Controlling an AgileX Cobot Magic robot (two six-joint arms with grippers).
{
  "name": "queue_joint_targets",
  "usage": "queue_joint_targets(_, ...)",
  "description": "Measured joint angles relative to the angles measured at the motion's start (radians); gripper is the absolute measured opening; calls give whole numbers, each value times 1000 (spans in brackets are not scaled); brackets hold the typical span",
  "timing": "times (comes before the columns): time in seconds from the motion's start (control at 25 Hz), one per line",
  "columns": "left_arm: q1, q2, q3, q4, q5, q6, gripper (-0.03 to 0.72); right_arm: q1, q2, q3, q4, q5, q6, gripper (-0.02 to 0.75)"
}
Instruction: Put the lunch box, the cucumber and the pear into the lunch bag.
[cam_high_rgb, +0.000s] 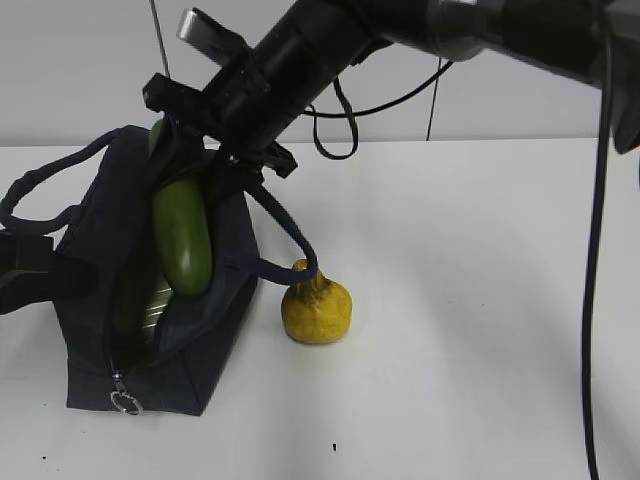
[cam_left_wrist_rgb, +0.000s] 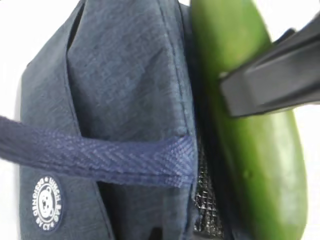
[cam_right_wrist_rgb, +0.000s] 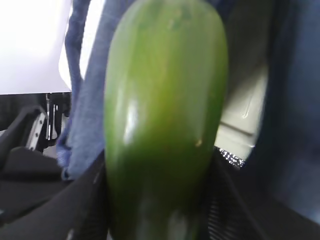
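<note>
Nearest the exterior lens, the metal ring pull (cam_high_rgb: 125, 402) hangs at the front end of the lunch bag (cam_high_rgb: 215, 340), the zipper run open so that the mouth gapes upward. Through that mouth a pale lid is glimpsed — the lunch box (cam_high_rgb: 158, 303) is judged to be already inside, lying low against the lining.

The cucumber (cam_high_rgb: 182, 238) is held nearly upright by the right gripper (cam_high_rgb: 190, 160), jaws closed on its upper part; its rounded lower end is pointed down into the opening, apparently so that it can be slid in beside the box rather than laid across the rim. Whether the tip touches the box cannot be told.

The left gripper (cam_high_rgb: 25, 270) is seen at the bag's left side, near a loop handle (cam_high_rgb: 45, 180) — probably to keep the mouth spread. Its jaws are not shown clearly; they are judged to be shut.

The pear (cam_high_rgb: 316, 308) is left on the tabletop (cam_high_rgb: 470, 300), just beside the bag's right wall, with the other handle (cam_high_rgb: 290, 235) drooping onto its stub. It is judged to be the last item.
</note>
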Motion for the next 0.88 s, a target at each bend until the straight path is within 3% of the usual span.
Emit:
queue_joint_targets(0.36,0,0,0,0,-1,0,-15,1,83,-2,166,-69,-14,377)
queue_joint_targets(0.52,0,0,0,0,-1,0,-15,1,90,-2,141,-102,-29,401)
queue_joint_targets(0.72,0,0,0,-1,-1,0,-15,1,90,-3,104,-111,-33,526)
queue_joint_targets(0.88,0,0,0,-1,-1,0,-15,1,90,-61,73,-77,-33,553)
